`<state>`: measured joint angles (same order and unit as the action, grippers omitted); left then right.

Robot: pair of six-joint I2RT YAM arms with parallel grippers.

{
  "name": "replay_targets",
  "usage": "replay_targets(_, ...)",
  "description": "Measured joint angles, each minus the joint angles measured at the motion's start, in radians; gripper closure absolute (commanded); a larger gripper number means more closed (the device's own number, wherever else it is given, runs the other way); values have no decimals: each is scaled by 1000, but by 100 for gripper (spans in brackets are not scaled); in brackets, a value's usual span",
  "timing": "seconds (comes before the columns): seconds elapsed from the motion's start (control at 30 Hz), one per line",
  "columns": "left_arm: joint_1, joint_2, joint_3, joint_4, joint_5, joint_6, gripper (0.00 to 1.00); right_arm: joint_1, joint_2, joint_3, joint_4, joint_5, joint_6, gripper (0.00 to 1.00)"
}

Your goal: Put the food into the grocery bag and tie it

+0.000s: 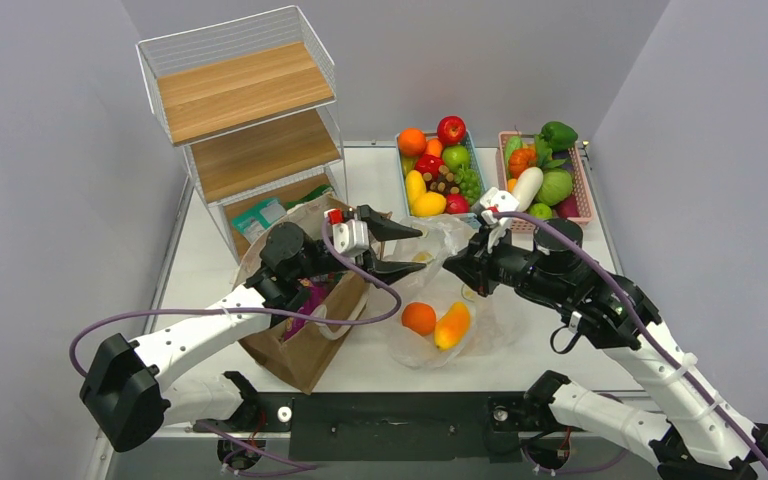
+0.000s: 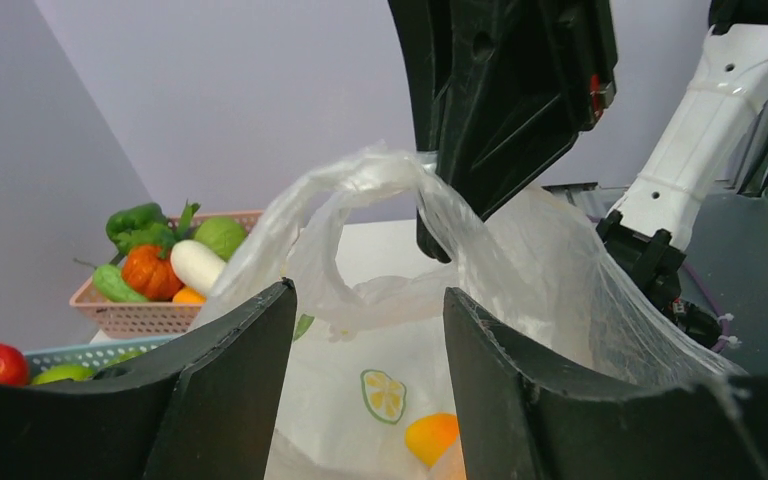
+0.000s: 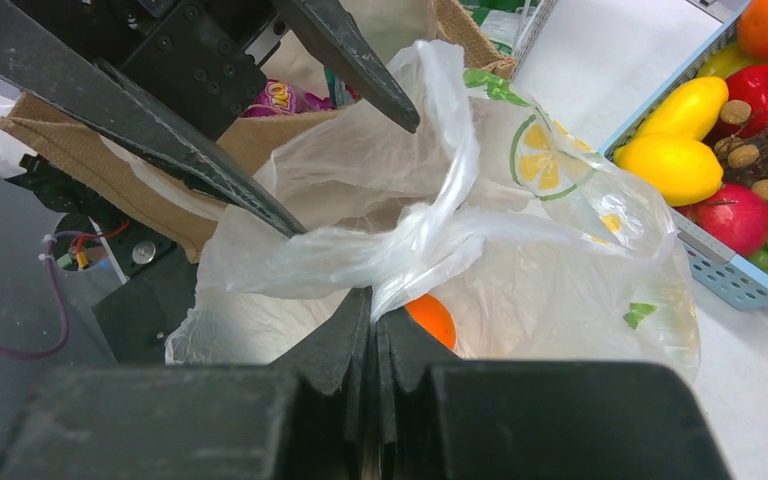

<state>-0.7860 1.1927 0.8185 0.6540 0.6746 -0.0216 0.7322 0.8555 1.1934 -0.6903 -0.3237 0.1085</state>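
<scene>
The grocery bag (image 1: 460, 285), thin clear plastic with lemon prints, lies mid-table. Inside it sit a round orange fruit (image 1: 419, 317) and a yellow-orange one (image 1: 452, 325). My right gripper (image 3: 373, 312) is shut on a twisted handle strand of the grocery bag (image 3: 560, 270), just above the orange fruit (image 3: 432, 318). My left gripper (image 1: 405, 249) hovers at the bag's left side, open. In the left wrist view, the left gripper (image 2: 370, 320) has nothing between its fingers; the bag's knotted loop (image 2: 360, 190) hangs beyond them, under the right gripper's fingers (image 2: 500, 110).
A brown paper bag (image 1: 305, 345) with a purple packet (image 1: 310, 300) stands under the left arm. A wire shelf (image 1: 250, 120) stands at back left with a green packet (image 1: 260, 218) on its lowest level. Two baskets of toy produce (image 1: 440, 170) (image 1: 550, 165) sit at the back.
</scene>
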Motion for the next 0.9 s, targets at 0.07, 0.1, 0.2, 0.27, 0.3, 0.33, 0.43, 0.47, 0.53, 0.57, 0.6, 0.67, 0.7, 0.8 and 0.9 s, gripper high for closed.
replay_targets(0.07, 0, 1, 0, 34, 18, -20, 46, -1, -8, 0, 1, 0, 1, 100)
replay_targets(0.1, 0, 3, 0, 48, 25, -27, 47, -1, -11, 0, 1, 0, 1, 100)
replay_targets(0.2, 0, 18, 0, 77, 49, -44, 47, -1, -18, 0, 1, -7, 2, 100)
replay_targets(0.27, 0, 36, 0, 89, 63, -49, 47, -3, -19, 0, 1, -12, 4, 100)
replay_targets(0.3, 0, 47, 0, 91, 69, -49, 47, -5, -19, 0, 1, -17, 5, 100)
replay_targets(0.33, 0, 56, 2, 91, 72, -50, 47, -5, -19, 0, 1, -20, 5, 100)
replay_targets(0.43, -1, 88, 13, 90, 77, -48, 48, -5, -19, 0, 2, -33, 8, 100)
replay_targets(0.47, -2, 96, 18, 90, 77, -46, 48, -5, -19, 0, 2, -37, 8, 100)
replay_targets(0.53, -3, 108, 27, 91, 73, -44, 48, -5, -19, 0, 2, -45, 10, 100)
replay_targets(0.57, -5, 113, 32, 91, 68, -43, 48, -5, -19, 0, 2, -47, 11, 100)
replay_targets(0.6, -5, 114, 33, 91, 64, -42, 48, -5, -19, 0, 2, -50, 12, 100)
replay_targets(0.67, -8, 115, 33, 92, 55, -37, 48, -5, -19, 0, 4, -55, 13, 100)
replay_targets(0.7, -10, 115, 33, 92, 50, -34, 48, -5, -19, -1, 6, -59, 15, 100)
replay_targets(0.8, -18, 120, 34, 98, 41, -26, 48, -5, -19, -5, 14, -67, 16, 100)
replay_targets(0.9, -25, 135, 42, 106, 35, -24, 48, -5, -19, -14, 22, -72, 19, 100)
